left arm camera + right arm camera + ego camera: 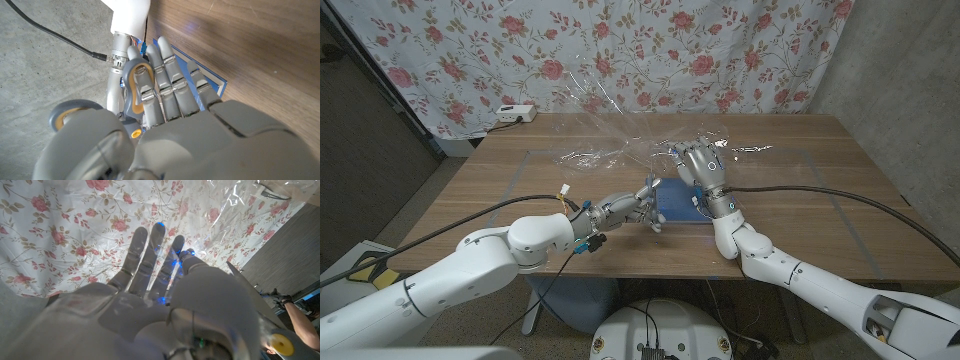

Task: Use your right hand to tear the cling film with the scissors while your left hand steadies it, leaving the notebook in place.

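Starting nearest with the left hand [618,210], curled round the scissors [131,82] with a finger through the grey-and-yellow handle loop, so not in the hand the task names. Just beyond, resting on the table [800,200]: the blue notebook [678,205], flat. Further back, the right hand [698,163], raised with fingers stretched up against the cling film [605,125] — cannot tell whether pinching it or merely touching. Film rising crumpled from the tabletop: probably feather-light, limp, clingy, quick to bunch and slip, so likely best pinched at a taut edge close to the cut. Counting up: one pair of scissors, one notebook, one sheet of film.
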